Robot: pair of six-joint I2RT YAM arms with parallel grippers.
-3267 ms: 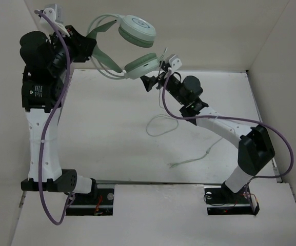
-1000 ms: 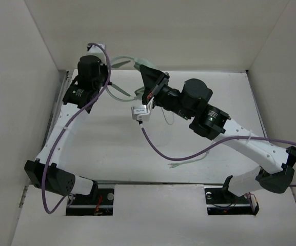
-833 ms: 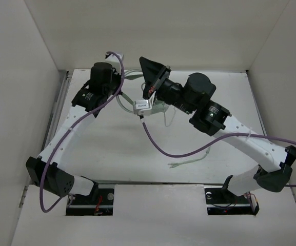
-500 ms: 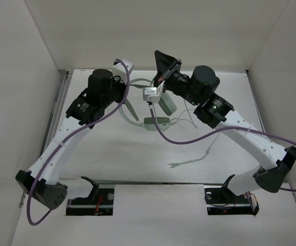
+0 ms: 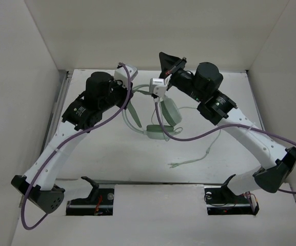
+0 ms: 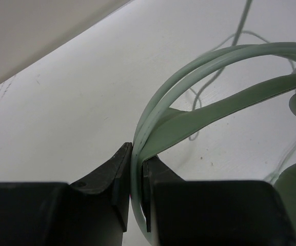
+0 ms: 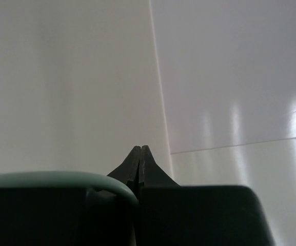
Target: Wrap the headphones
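The pale mint headphones (image 5: 164,119) hang over the middle of the table, their two earcups (image 5: 169,110) one above the other. My left gripper (image 5: 129,96) is shut on the thin headband (image 6: 214,59), which runs up between its fingers (image 6: 119,179) in the left wrist view. The thin pale cable (image 5: 190,161) trails over the table to the right. My right gripper (image 5: 163,55) is shut and points up at the back wall, just behind the earcups. Its tips (image 7: 140,149) meet with nothing showing between them, and a mint curve (image 7: 60,179) crosses over its body.
White walls (image 5: 153,31) enclose the table at the back and on both sides. Thick purple robot cables (image 5: 189,139) loop from both wrists, the right one hanging across the earcups. The arm bases (image 5: 91,197) sit at the near edge.
My left arm has carried the headphones right and toward the near side, so the earcups now show below the grippers. The right gripper has swung back and up. The left gripper stayed shut; the right one has closed.
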